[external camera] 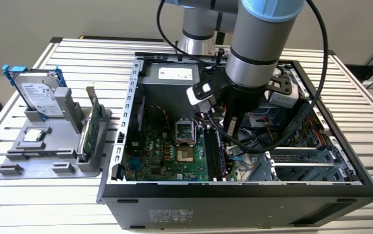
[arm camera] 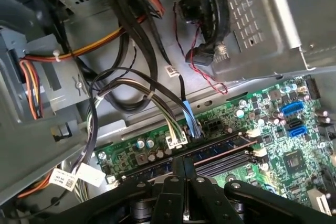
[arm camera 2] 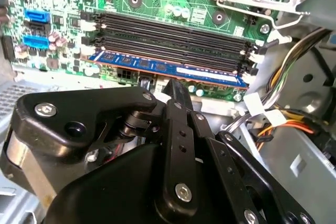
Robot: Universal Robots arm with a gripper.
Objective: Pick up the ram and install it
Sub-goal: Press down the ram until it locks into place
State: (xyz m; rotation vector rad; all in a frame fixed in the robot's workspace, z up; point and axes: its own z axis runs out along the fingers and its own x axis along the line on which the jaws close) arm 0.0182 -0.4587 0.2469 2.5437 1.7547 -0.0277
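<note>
The ram, a thin blue stick with a pale label, stands in the motherboard slot closest to my fingers, beside three empty black slots. In the first wrist view the ram is a bluish strip just past my fingertips. My gripper is shut, its two black fingers pressed together with nothing between them, and their tips sit right at the ram's upper edge near its middle. In the exterior view the gripper reaches down inside the open computer case, over the slots.
Cable bundles and a metal drive cage crowd the case beside the slots. The open processor socket lies on the motherboard's other side. Outside the case, a grey holder carries a hard drive and a tall green card.
</note>
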